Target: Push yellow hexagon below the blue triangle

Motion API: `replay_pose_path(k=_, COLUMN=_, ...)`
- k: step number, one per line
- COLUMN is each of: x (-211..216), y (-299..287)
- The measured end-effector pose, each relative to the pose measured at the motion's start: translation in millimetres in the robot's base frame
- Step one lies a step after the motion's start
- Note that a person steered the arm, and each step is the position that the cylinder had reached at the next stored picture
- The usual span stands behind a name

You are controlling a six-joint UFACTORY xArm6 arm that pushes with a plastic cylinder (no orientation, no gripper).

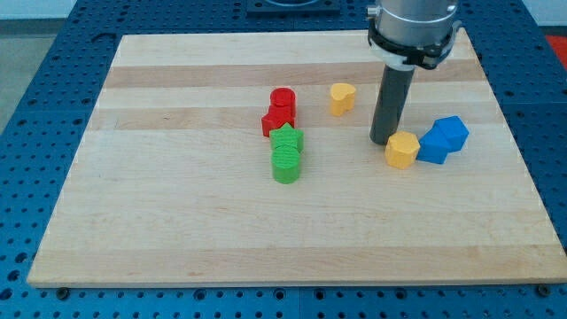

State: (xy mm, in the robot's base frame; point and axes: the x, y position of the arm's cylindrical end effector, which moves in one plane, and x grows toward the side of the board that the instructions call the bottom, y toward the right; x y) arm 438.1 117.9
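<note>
The yellow hexagon (402, 150) lies on the wooden board at the view's right, touching the left side of a blue block (433, 147). A second blue block (451, 131) sits just above and right of that one; I cannot tell which of the two is the triangle. My tip (383, 141) rests on the board just left of the yellow hexagon's upper edge, very close to or touching it. The dark rod rises from there to the arm's grey flange at the view's top.
A second yellow block (342, 97) lies up and left of the tip. Two red blocks (280, 110) and two green blocks (287, 152) form a column at the centre. The board's right edge (505, 133) is beyond the blue blocks.
</note>
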Motion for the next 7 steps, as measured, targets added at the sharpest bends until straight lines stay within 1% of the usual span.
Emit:
replay_pose_path(k=1, x=26.6, y=2.8)
replay_pose_path(k=3, x=32.3, y=14.8)
replay_pose_path(k=4, x=32.1, y=7.0)
replay_pose_path(k=5, x=48.4, y=-14.8)
replay_pose_path(k=6, x=51.0, y=-15.0)
replay_pose_path(k=7, x=51.9, y=1.0)
